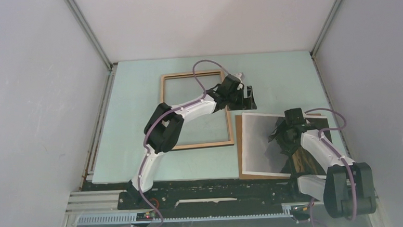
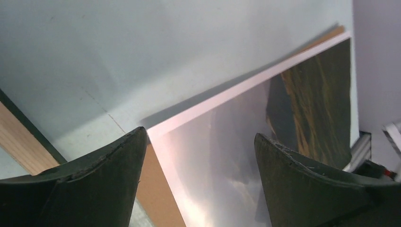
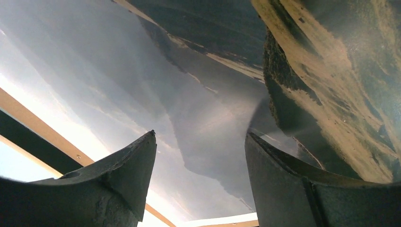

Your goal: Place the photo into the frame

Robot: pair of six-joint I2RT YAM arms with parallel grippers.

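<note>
Right fingers: my right gripper (image 3: pixel 201 137) hangs spread low over the photo (image 1: pixel 258 141), pinching nothing.
Photo: lower right of the top view, flat on a brown board (image 1: pixel 240 153); right arm nearer.
Left fingers: my left gripper (image 2: pixel 198 139) spread and empty, the photo's white corner just ahead.
Frame (image 1: pixel 195 74): upper centre, up-left of the photo, long sides near-to-far.
Views: only the top view shows the whole frame.

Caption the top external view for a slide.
Empty light wooden picture frame; white-bordered mountain photo on brown backing board beside it, right tool above.
</note>
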